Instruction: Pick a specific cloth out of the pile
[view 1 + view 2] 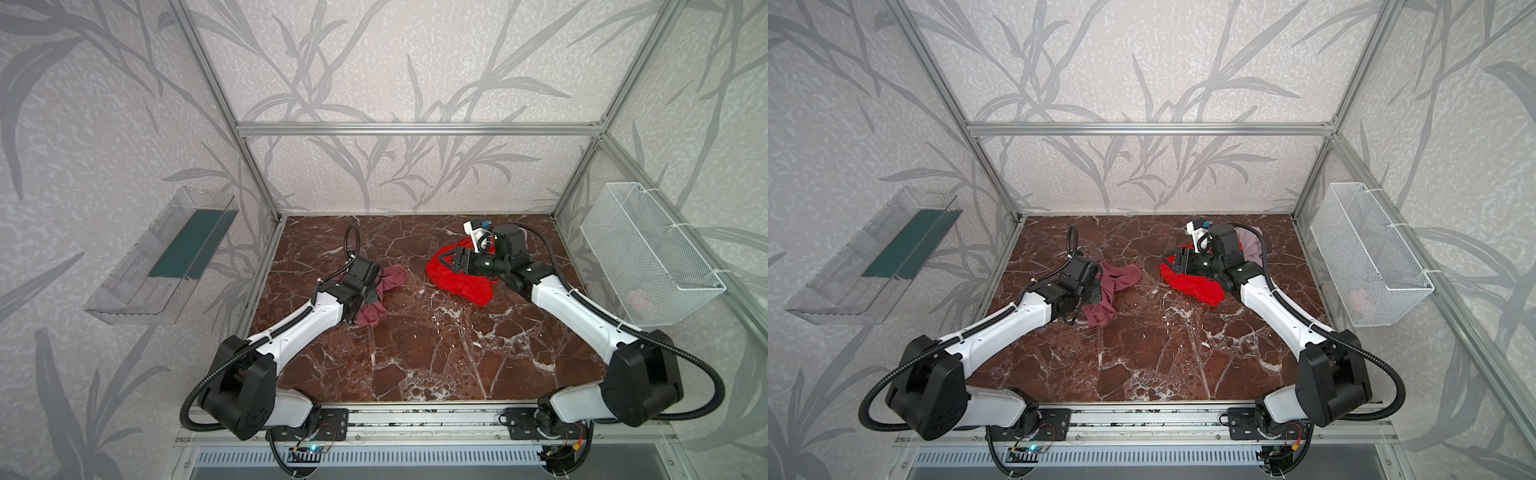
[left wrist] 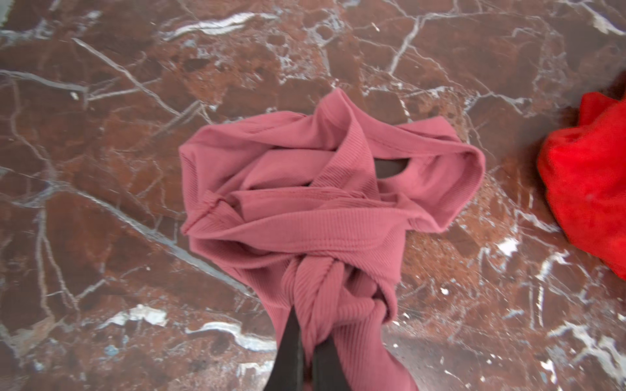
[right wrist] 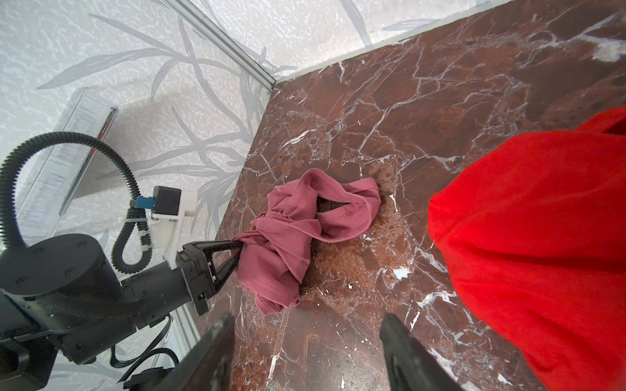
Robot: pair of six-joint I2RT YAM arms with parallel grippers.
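Note:
The dusty rose cloth (image 1: 397, 276) (image 1: 1125, 276) lies crumpled on the marble floor, left of the pile. My left gripper (image 1: 376, 298) (image 2: 306, 342) is shut on a twisted fold at its near edge; the right wrist view shows the same pinch on the cloth (image 3: 305, 216). What is left of the pile is the bright red cloth (image 1: 461, 284) (image 3: 542, 237) with a pale lilac-grey cloth (image 1: 1250, 245) behind it. My right gripper (image 1: 446, 262) (image 3: 305, 338) hovers over the red cloth's left edge, open, with nothing between its fingers.
A white mesh basket (image 1: 648, 257) hangs on the right wall with something pale pink inside. A clear plastic tray (image 1: 162, 257) hangs on the left wall. Metal frame posts (image 1: 266, 195) stand at the floor's back corners.

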